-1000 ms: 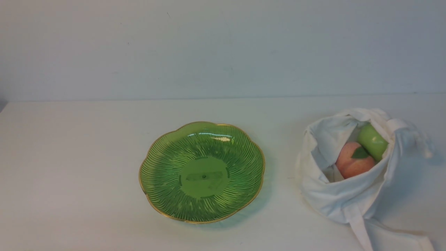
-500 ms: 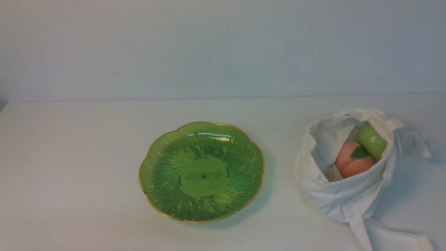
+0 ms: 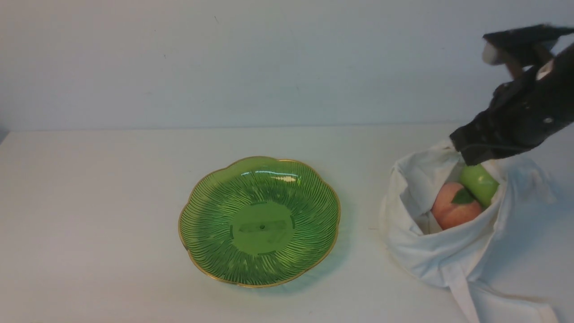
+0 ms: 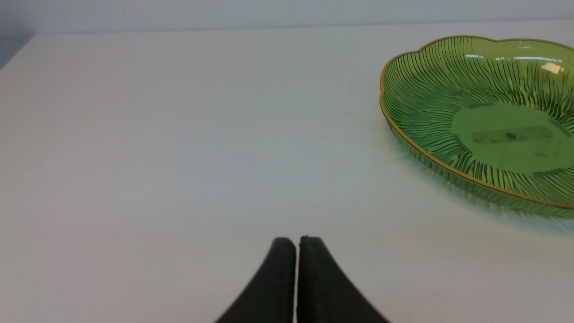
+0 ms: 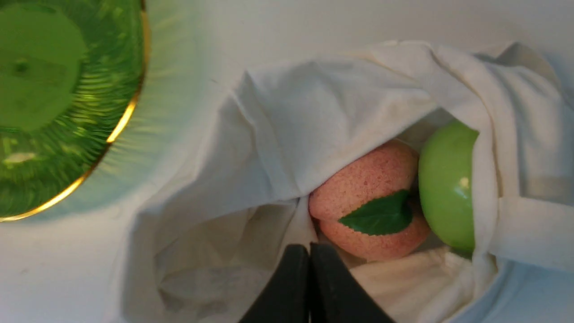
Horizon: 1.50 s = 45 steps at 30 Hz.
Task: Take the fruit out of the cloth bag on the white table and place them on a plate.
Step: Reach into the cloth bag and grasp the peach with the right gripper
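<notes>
Peach (image 3: 453,208) and green apple (image 3: 480,184), touching, inside open cloth bag (image 3: 430,255) at lower right of front view, with right hand (image 5: 309,246) just over its mouth, fingers pressed together, empty, and likely to pinch loose fabric instead of fruit or drag bag across bench (image 3: 89,202).

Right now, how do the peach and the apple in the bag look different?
The peach is pink and matte-fuzzy; the apple is glossy light green. The peach carries a dark green leaf; the apple shows none. The peach lies mostly exposed, while the apple is partly hidden by cloth. Both sit side by side inside the cloth bag.
</notes>
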Each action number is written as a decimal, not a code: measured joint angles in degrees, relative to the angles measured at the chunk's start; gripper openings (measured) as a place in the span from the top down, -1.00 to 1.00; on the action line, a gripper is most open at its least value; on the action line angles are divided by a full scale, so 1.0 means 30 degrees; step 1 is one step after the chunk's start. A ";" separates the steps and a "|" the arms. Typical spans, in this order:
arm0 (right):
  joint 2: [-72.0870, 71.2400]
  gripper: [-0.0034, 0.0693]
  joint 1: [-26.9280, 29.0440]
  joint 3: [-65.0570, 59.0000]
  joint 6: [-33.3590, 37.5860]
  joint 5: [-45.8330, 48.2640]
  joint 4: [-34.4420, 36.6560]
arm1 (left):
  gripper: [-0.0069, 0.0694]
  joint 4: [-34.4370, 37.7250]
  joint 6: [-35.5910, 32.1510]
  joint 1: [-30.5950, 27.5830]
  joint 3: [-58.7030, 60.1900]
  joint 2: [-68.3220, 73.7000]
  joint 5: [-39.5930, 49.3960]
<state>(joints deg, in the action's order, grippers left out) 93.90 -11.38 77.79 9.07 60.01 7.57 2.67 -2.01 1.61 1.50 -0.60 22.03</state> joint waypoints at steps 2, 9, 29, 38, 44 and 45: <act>0.1293 0.86 -0.0330 0.0498 -0.1923 0.0022 -0.0985 | 0.84 0.0000 0.0000 0.0000 0.0000 0.0000 0.0000; 0.3422 0.50 -0.0406 0.0915 -0.3235 -0.0014 -0.1941 | 0.84 0.0000 0.0000 0.0000 0.0000 0.0000 0.0000; 0.4964 -0.84 -0.0447 0.0992 -0.3246 -0.0784 -0.4968 | 0.84 0.0000 0.0000 0.0000 0.0000 0.0000 0.0000; 0.6130 -0.74 -0.0507 0.1110 -0.2498 -0.0408 -0.4779 | 0.84 0.0000 0.0000 0.0000 0.0000 0.0000 0.0000; 0.6152 -0.48 -0.0507 0.1238 -0.2428 -0.0095 -0.4565 | 0.84 0.0000 0.0000 0.0000 0.0000 0.0000 0.0000; 0.6168 -0.48 -0.0507 0.1408 -0.2428 0.0369 -0.4465 | 0.84 0.0000 0.0000 0.0000 0.0000 0.0000 0.0000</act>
<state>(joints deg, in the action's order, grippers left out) 112.41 -12.90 82.02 1.78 61.12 -5.82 2.67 -2.01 1.61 1.50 -0.60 22.03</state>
